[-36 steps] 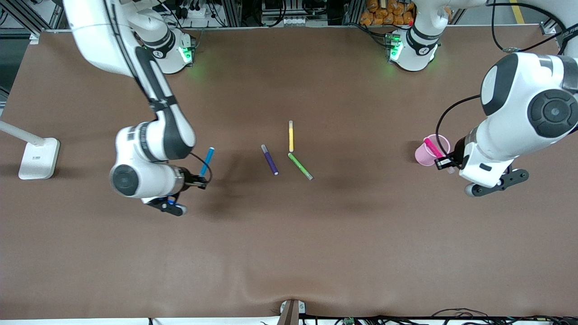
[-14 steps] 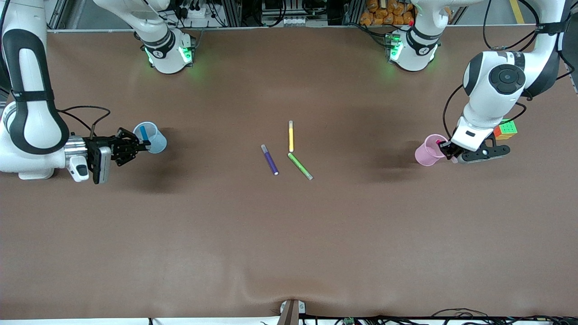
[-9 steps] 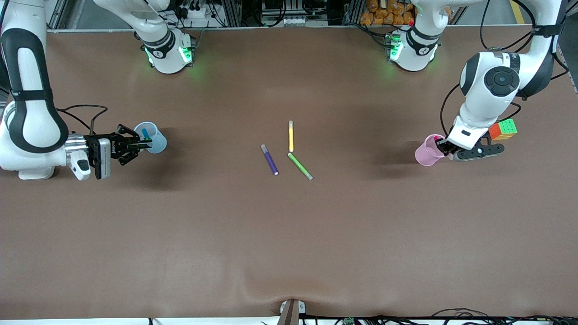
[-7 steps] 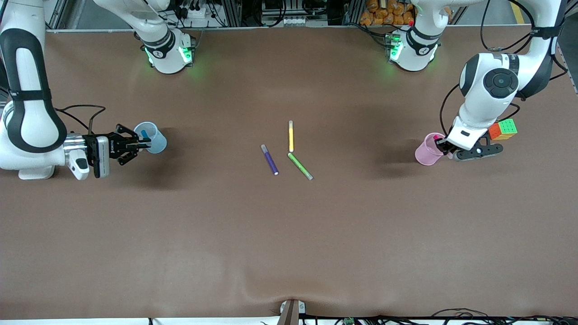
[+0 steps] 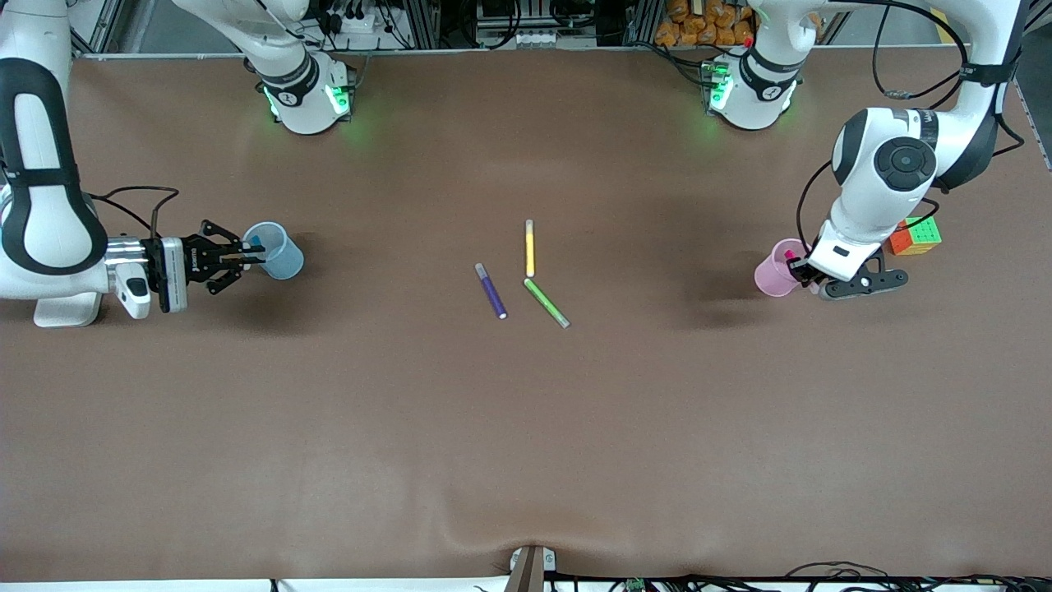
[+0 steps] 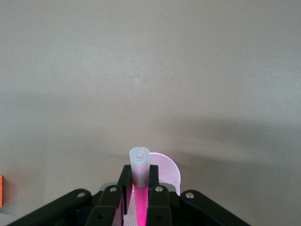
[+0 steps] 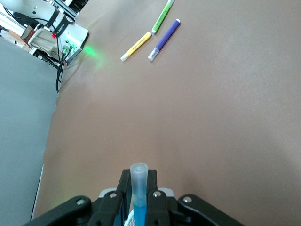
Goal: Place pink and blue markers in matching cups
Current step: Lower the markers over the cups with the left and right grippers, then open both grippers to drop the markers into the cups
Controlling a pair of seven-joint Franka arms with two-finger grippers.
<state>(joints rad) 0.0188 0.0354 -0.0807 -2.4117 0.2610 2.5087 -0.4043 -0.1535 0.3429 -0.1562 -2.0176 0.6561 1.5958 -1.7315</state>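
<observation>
The pale pink cup [image 5: 772,275] stands toward the left arm's end of the table. My left gripper [image 5: 795,265] hangs at its rim, shut on the pink marker [image 6: 139,188], whose pale end sticks up between the fingers while its tip [image 5: 788,254] dips into the cup [image 6: 167,169]. Toward the right arm's end stands the pale blue cup [image 5: 279,255]. My right gripper [image 5: 253,254] is at its rim, shut on the blue marker [image 7: 138,197], whose blue end [image 5: 254,243] sits in the cup's mouth.
A yellow pen [image 5: 529,248], a dark purple pen [image 5: 491,291] and a green pen [image 5: 546,302] lie mid-table. A colourful cube [image 5: 914,236] sits beside the left arm's wrist. A white stand base [image 5: 66,309] is near the right arm.
The left arm has lowered its marker to the pink cup; the right gripper has risen a little. The right gripper has drawn slightly away from the table's middle. The cups have not moved.
</observation>
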